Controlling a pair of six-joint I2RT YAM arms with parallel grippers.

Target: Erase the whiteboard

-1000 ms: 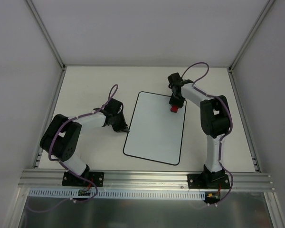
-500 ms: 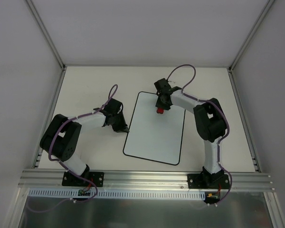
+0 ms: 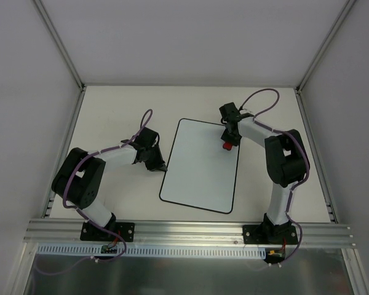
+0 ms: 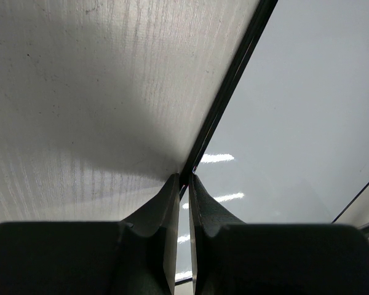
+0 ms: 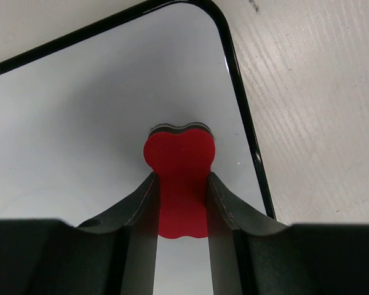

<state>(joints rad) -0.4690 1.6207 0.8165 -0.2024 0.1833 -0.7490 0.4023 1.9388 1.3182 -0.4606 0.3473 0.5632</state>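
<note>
Now the right end effector (image 3: 227, 140), clamped on the red eraser (image 5: 177, 184), has swept back rightward; the whiteboard (image 3: 200, 175) lies under it, its corner ahead, no marks visible, so erasing looks nearly done; the left end effector (image 4: 183, 184), fingers almost together, empty, touches the board's edge

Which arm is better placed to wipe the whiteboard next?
Right. The right gripper is shut on the red eraser, which is already on the whiteboard near its far right corner. The left gripper holds nothing; its shut tips sit at the board's left edge.
</note>
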